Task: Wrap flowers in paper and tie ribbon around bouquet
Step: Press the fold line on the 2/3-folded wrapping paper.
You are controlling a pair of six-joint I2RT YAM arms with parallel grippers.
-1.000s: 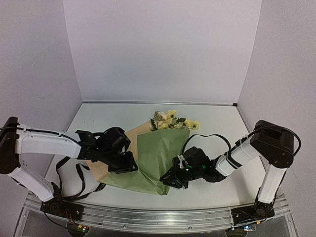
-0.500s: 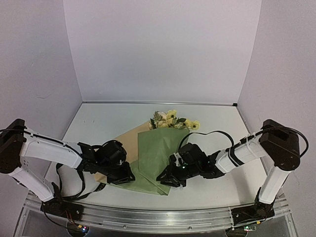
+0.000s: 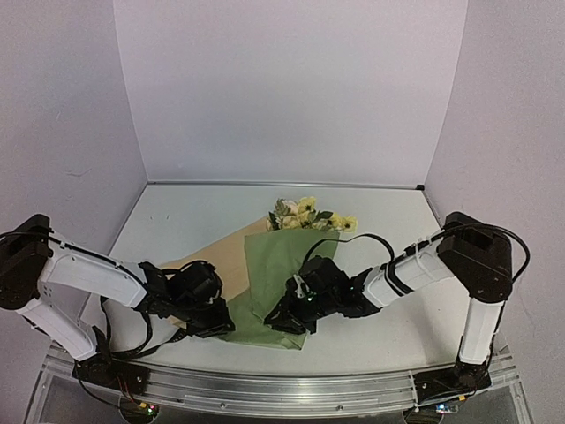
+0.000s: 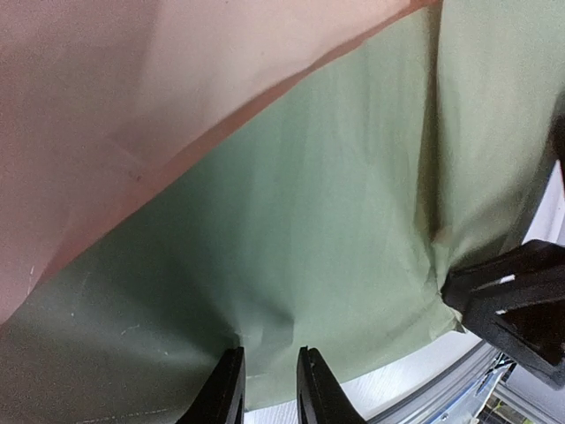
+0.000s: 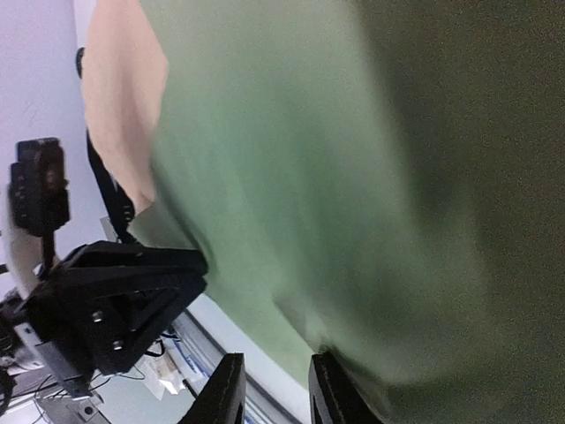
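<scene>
Paper (image 3: 275,265) on table (image 3: 177,212), folded over flowers (image 3: 305,215) — blooms out at far end, green face up, tan flap to left. Left gripper (image 4: 268,369) at near paper edge, right gripper (image 5: 272,375) at near corner — fingers narrowly parted, grasp can't be told.

The top camera sits high behind the arms and looks down on the whole table (image 3: 177,208). Each wrist camera peers past its own fingers (image 4: 225,389), very close to the green paper (image 4: 335,238). All three views share that paper. The right wrist view is blurry, so edges there are hard to tell.
</scene>
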